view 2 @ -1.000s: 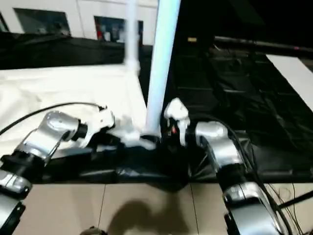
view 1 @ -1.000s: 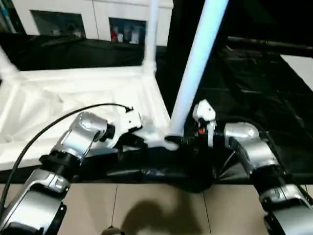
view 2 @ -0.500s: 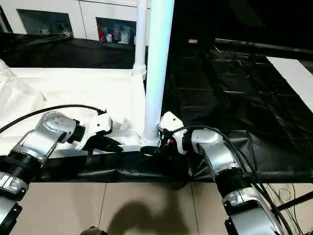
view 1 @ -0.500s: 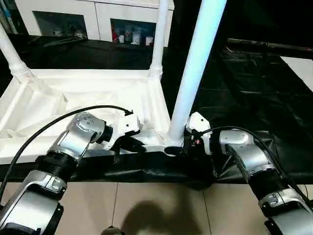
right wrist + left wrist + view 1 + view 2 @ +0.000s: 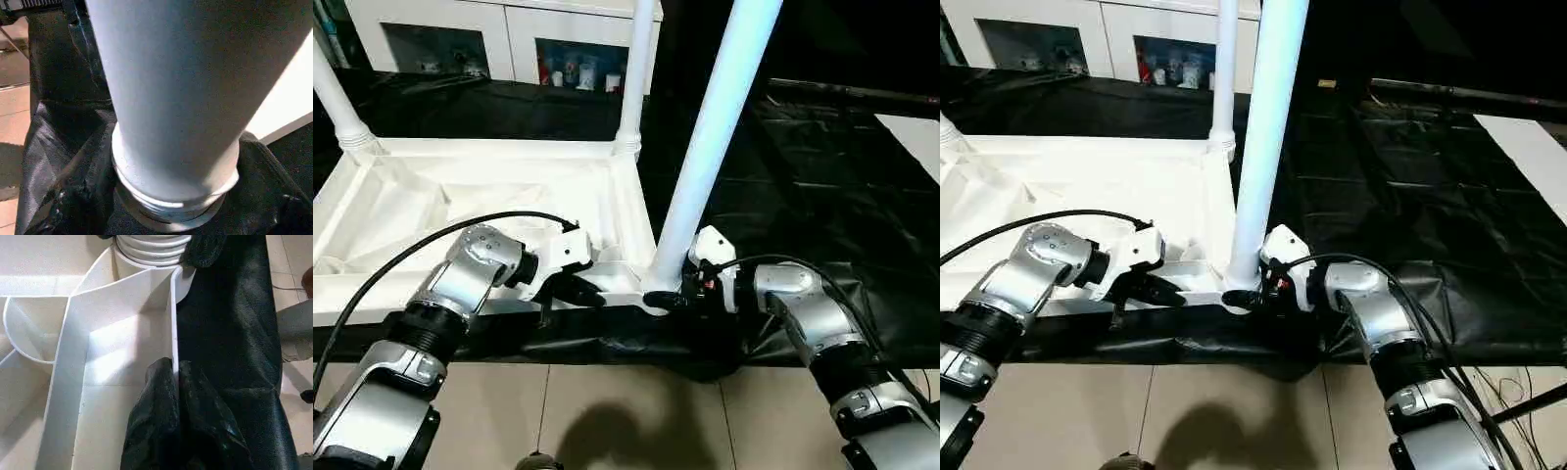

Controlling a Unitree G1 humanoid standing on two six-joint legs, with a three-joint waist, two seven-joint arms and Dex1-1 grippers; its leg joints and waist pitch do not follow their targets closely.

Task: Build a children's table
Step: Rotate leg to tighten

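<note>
Our left hand (image 5: 175,377) pinches the near rim of the upturned tabletop (image 5: 489,196) on the black table (image 5: 822,186), while beside it our right hand (image 5: 677,297) clasps the base of the tilted leg (image 5: 710,147) at the corner socket.

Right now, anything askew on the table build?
Yes: the near corner leg leans right while the far leg stands plumb. Its threaded collar is still exposed above the socket, so it looks not fully seated.
</note>
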